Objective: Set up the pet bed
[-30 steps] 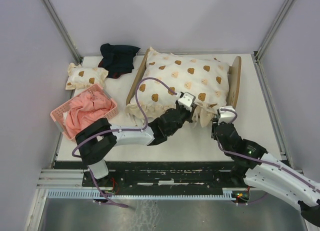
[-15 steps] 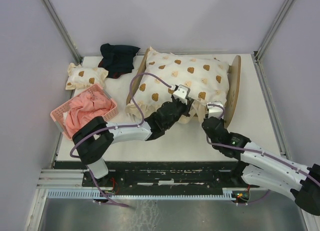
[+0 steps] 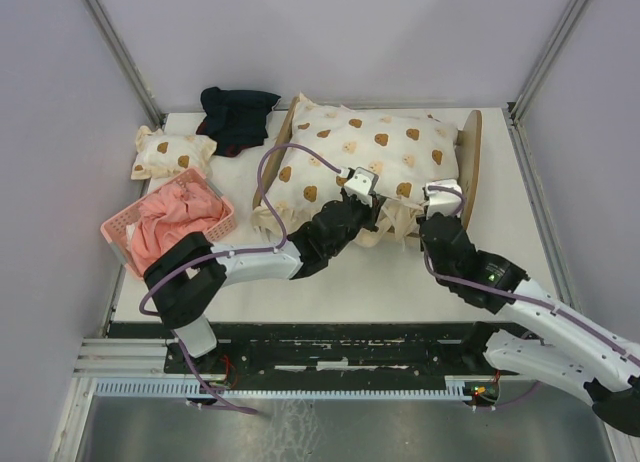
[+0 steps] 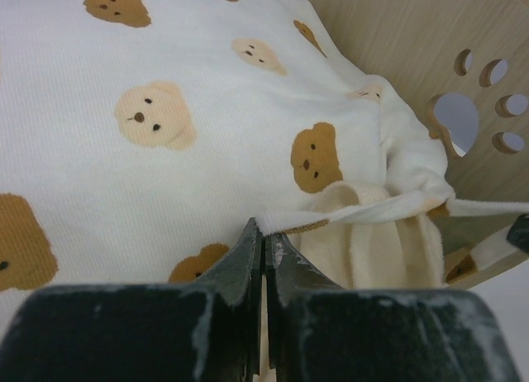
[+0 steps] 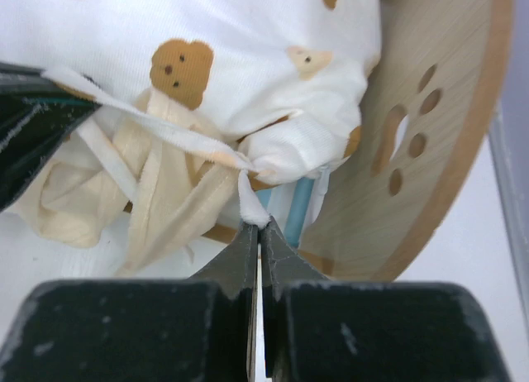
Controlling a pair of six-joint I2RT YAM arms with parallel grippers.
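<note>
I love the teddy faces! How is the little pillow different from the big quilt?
The quilt is much bigger than the small pillow. The quilt lies on the pet bed; the small pillow lies beside the pink basket. The left gripper and right gripper pinch the quilt's edge; nothing touches the small pillow. Both are cream with bear faces.

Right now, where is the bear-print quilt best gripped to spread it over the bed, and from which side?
Take the quilt by its near hem, from the near side: that edge hangs loose off the pet bed, flat enough to pinch. The left gripper and right gripper are shut on it there.
</note>
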